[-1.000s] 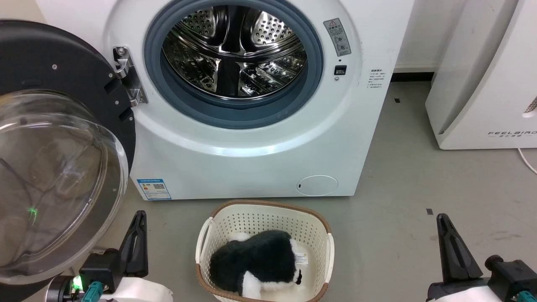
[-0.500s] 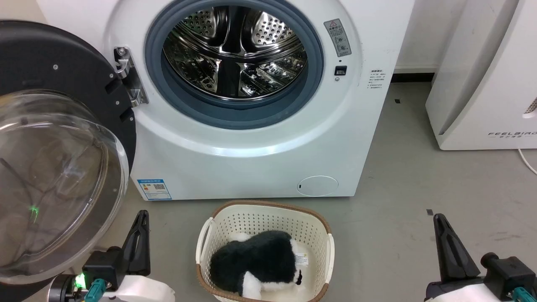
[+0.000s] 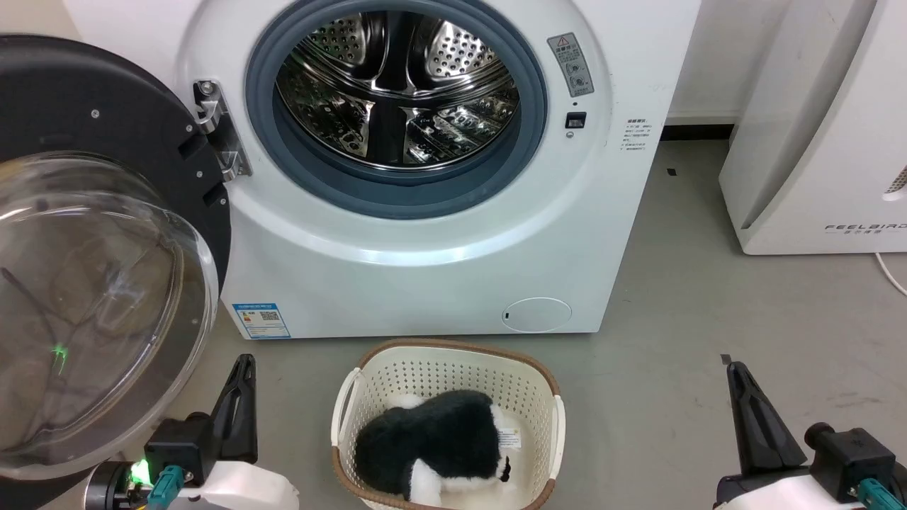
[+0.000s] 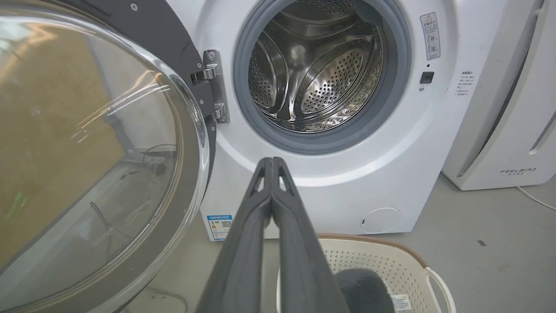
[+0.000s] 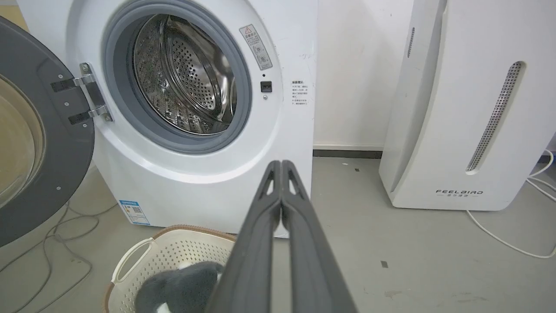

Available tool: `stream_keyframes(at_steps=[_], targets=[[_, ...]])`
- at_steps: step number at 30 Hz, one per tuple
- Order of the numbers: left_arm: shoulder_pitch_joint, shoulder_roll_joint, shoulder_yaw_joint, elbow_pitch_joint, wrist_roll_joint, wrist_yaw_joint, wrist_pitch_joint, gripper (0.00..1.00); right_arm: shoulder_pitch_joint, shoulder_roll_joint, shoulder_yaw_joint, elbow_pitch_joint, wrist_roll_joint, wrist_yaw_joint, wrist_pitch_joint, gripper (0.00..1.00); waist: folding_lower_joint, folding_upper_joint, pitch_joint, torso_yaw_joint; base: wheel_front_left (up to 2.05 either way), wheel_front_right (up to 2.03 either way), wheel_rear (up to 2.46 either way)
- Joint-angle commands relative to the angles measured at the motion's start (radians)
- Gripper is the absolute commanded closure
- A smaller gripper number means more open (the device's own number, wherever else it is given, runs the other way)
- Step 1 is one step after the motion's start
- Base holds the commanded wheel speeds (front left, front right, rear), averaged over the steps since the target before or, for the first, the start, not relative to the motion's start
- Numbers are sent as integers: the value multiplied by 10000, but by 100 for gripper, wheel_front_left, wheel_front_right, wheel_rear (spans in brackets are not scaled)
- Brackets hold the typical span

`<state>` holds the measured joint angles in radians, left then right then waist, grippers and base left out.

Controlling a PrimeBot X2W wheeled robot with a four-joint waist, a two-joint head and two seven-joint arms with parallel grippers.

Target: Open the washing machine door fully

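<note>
The white washing machine (image 3: 439,276) stands ahead with its steel drum (image 3: 397,85) exposed inside the grey gasket. Its round black washing machine door (image 3: 92,120) hangs swung wide to the left on the hinge (image 3: 216,127), the clear glass bowl (image 3: 85,304) bulging toward me. At the lower left my left gripper (image 3: 244,365) is shut and holds nothing, just right of the bowl's rim. My right gripper (image 3: 733,372) is shut and holds nothing at the lower right, over bare floor. Both wrist views show the fingers (image 4: 271,163) (image 5: 281,165) pressed together, aimed at the machine's front.
A cream basket (image 3: 545,397) holding a black-and-white plush toy (image 3: 432,439) sits on the grey floor just before the machine. A white FEELBIRD appliance (image 3: 815,142) stands at the right. Cables (image 5: 52,226) trail on the floor under the door.
Both grippers have crept slightly inward in the head view, and the view has dropped by a pixel or two. The door and the basket stand as before.
</note>
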<state>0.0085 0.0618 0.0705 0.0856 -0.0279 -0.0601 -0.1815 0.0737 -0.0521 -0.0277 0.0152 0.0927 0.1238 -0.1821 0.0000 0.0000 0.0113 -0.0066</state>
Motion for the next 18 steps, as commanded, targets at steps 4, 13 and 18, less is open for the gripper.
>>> stream_keyframes(at_steps=[4,13,18], targets=[[-29,-25,-67,-105,78,84,127,100,-189,6,32,-47,-116,22,122,100,0,0,-6,4,0,0,0],[-35,-35,-136,-187,100,140,311,100,-248,8,59,-58,-204,27,307,100,0,0,-18,11,0,0,0],[-38,-41,-175,-233,112,171,413,100,-281,8,73,-65,-253,30,410,100,0,0,-24,14,0,0,0]])
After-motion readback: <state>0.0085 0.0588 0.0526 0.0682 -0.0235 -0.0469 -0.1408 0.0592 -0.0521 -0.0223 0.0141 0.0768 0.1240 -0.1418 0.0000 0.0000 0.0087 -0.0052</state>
